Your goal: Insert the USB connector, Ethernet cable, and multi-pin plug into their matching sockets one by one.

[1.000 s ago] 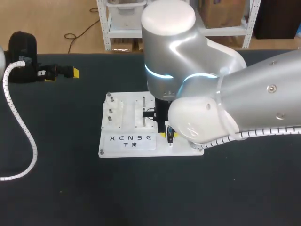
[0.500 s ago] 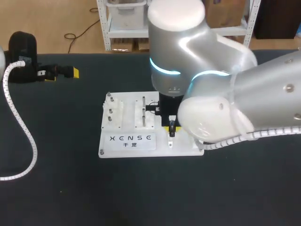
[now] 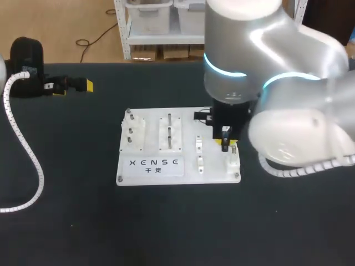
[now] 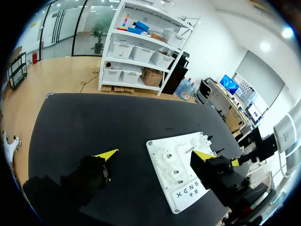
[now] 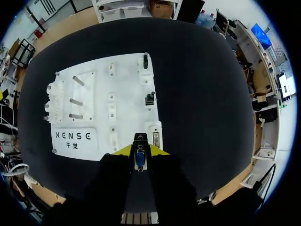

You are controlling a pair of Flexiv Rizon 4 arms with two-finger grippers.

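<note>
In the right wrist view my right gripper [image 5: 140, 149] is shut on a small black plug with a blue face [image 5: 140, 158], held upright between the yellow tips. It hangs just above the white socket board [image 5: 94, 113], beside a grey multi-pin socket [image 5: 155, 138] near the board's right corner. The head view shows the same gripper [image 3: 224, 143] and plug [image 3: 225, 133] over the board's right edge [image 3: 236, 166]. My left gripper [image 3: 75, 87] rests far off at the table's back left. In its own wrist view the left gripper [image 4: 155, 155] is open and holds nothing.
Two small black plugs [image 5: 149, 99] [image 5: 145, 60] sit in their sockets further along the board's right side. Metal pegs [image 3: 130, 124] stand at its left end, white clips [image 3: 198, 152] in its middle. A white spiral cable [image 3: 22, 144] runs down the table's left side.
My right arm has carried the plug to the right, from over the board's middle clips to its right edge. The left arm has not moved.
</note>
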